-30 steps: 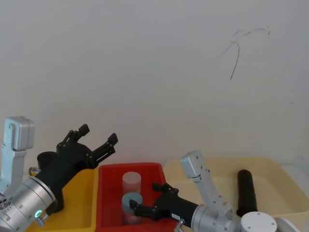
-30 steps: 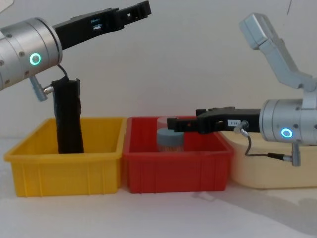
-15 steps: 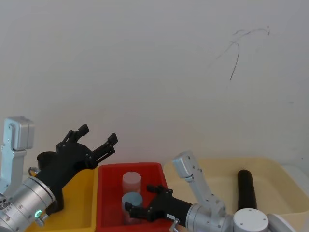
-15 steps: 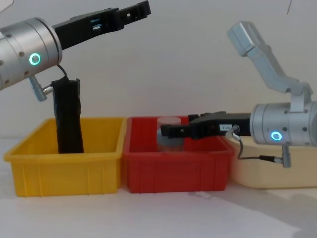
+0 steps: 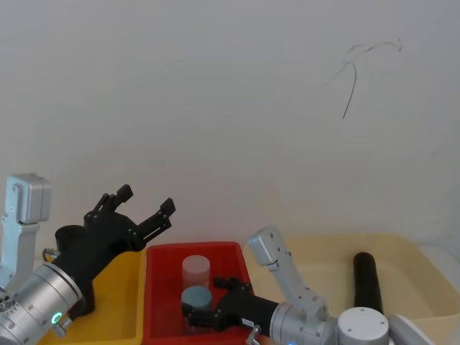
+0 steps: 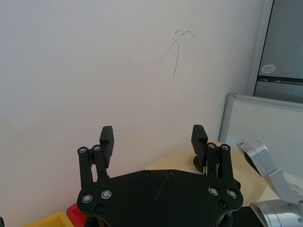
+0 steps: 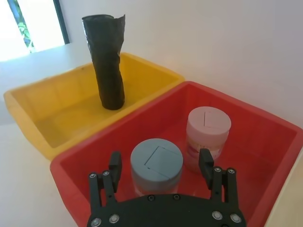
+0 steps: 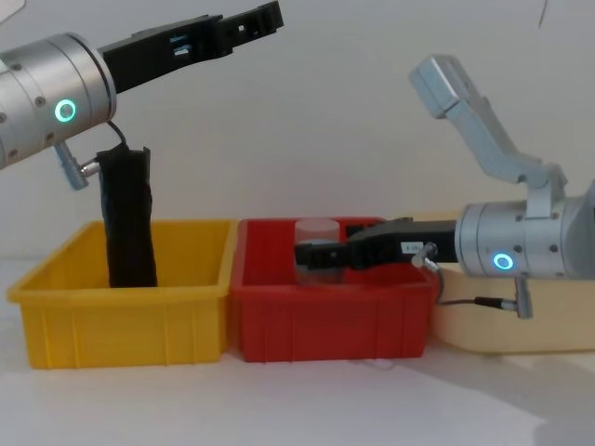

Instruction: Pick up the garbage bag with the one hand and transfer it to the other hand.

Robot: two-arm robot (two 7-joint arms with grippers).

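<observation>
Right tool (image 7: 160,166) open over half-hidden jar (image 8: 319,249), left tool (image 5: 139,206) raised

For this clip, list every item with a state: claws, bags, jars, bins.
Left claw: open, raised, empty.
Right claw: open, low over the red bin, around the blue-lidded jar.
Garbage bag: upright in yellow bin, ungrasped.
Second black roll: lying in cream tray.
Blue-lidded jar: lidded, in red bin.
Pink-lidded jar: lidded, beside it.

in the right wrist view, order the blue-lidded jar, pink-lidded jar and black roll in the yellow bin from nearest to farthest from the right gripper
1. Blue-lidded jar, red bin, between the open right gripper's fingers.
2. Pink-lidded jar, red bin, just beyond.
3. Garbage bag, upright in the yellow bin, farthest.
</observation>
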